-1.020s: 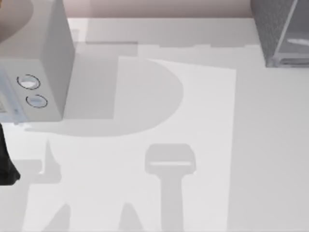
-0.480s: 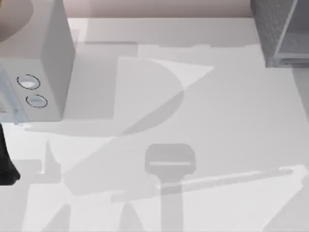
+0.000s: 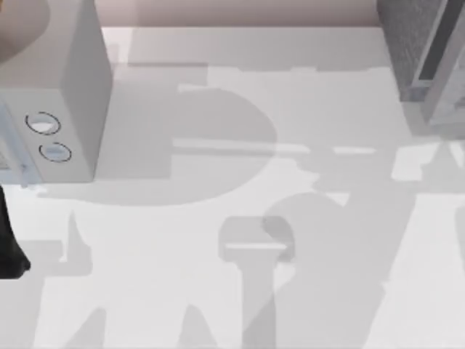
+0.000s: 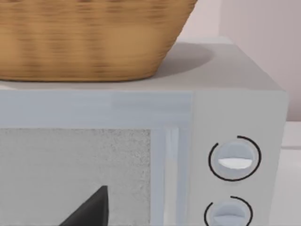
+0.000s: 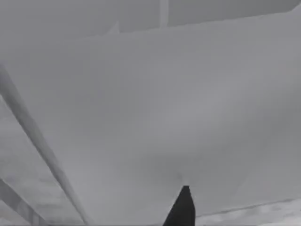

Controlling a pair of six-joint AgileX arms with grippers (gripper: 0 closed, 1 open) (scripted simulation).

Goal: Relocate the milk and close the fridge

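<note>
The fridge (image 3: 407, 36), a dark grey speckled cabinet, stands at the table's far right corner. Its lighter door panel (image 3: 449, 91) sits at an angle close to the cabinet front, with a narrow dark gap between them. In the right wrist view this flat grey door panel (image 5: 164, 103) lies very near, and a dark tip of my right gripper (image 5: 182, 207) points at it. The milk is out of view. My left gripper (image 4: 89, 212) hangs just in front of the microwave's window, and part of the left arm (image 3: 9, 247) shows at the table's left edge.
A light grey microwave (image 3: 51, 94) with two round dials (image 3: 42, 123) stands at the far left. A woven basket (image 4: 89, 37) rests on top of it. Arm shadows lie across the white table (image 3: 218, 305).
The fridge door has swung inward, narrowing the opening that showed the inside a second ago. Shadows of the right arm have swept across the table. The left arm has not moved.
</note>
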